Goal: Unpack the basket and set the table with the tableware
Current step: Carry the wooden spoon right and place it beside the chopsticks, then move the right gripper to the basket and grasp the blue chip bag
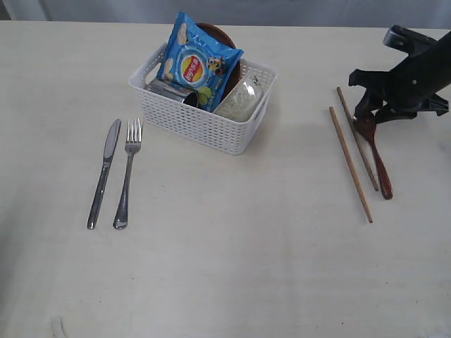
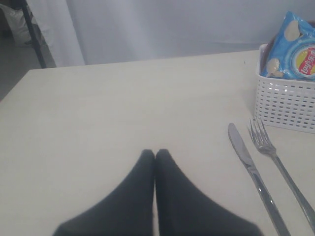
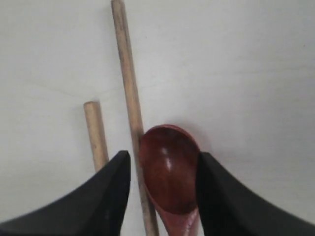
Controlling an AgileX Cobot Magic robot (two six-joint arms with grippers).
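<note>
My right gripper (image 1: 370, 113) (image 3: 164, 162) is open over the table's (image 1: 232, 246) right side. Its jaws straddle the bowl of the reddish-brown spoon (image 1: 377, 158) (image 3: 170, 169), which lies flat beside two wooden chopsticks (image 1: 350, 163) (image 3: 127, 73). One chopstick runs between the jaws too. A steel knife (image 1: 104, 172) (image 2: 248, 164) and fork (image 1: 127, 176) (image 2: 275, 157) lie side by side at the left. The white basket (image 1: 204, 116) (image 2: 285, 103) holds a steel mug (image 1: 173, 91), an off-white bowl (image 1: 239, 102) and a brown plate (image 1: 218, 32). My left gripper (image 2: 155, 153) is shut and empty, left of the knife.
A blue chip bag (image 1: 197, 63) (image 2: 295, 49) stands in the basket, covering most of the plate. The table's far edge runs just behind the basket, with a pale curtain beyond it.
</note>
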